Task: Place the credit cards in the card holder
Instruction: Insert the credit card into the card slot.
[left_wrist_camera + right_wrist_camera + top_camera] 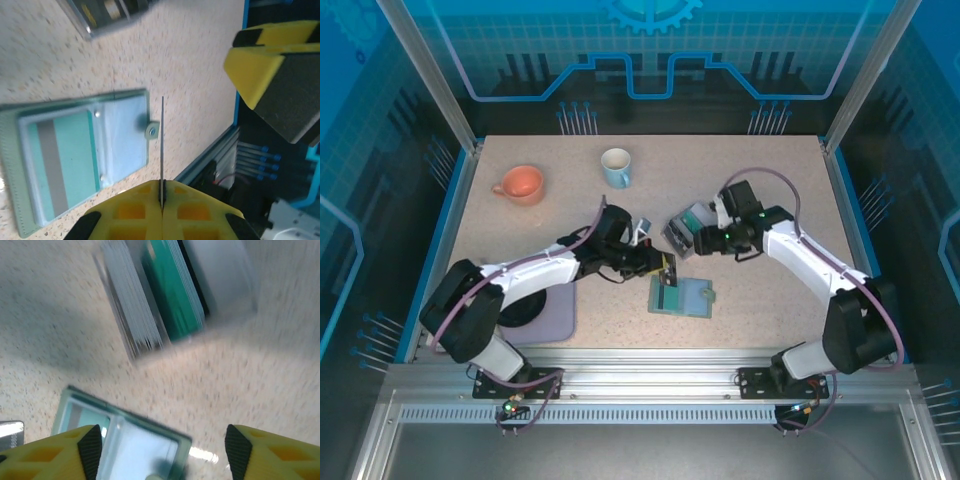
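Nearest me, the card holder (692, 300) lies open and flat on the table (520, 240). One teal card (70, 160) is already seated in a pocket, and the snap tab (152, 131) is on the edge toward the right arm. Just beyond, my left gripper (663, 268) is clenched on a dark credit card (162, 145), held on edge; from the wrist it reads as a thin line just beside the snap. My judgement: the card is too upright and off to the side of the pocket mouth. I should roll it flatter, square its leading edge to the free pocket, and slide it in at a shallow angle. The holder is unpinned and may skate. The right gripper (162, 452) hangs released with nothing between its jaws, above the holder's far side, so it could press the holder down. Farther out sits the clear box (225, 275) with white-grey cards (135, 305) and teal ones (175, 290) stacked inside. Two mugs (616, 167) stand well apart at the back.
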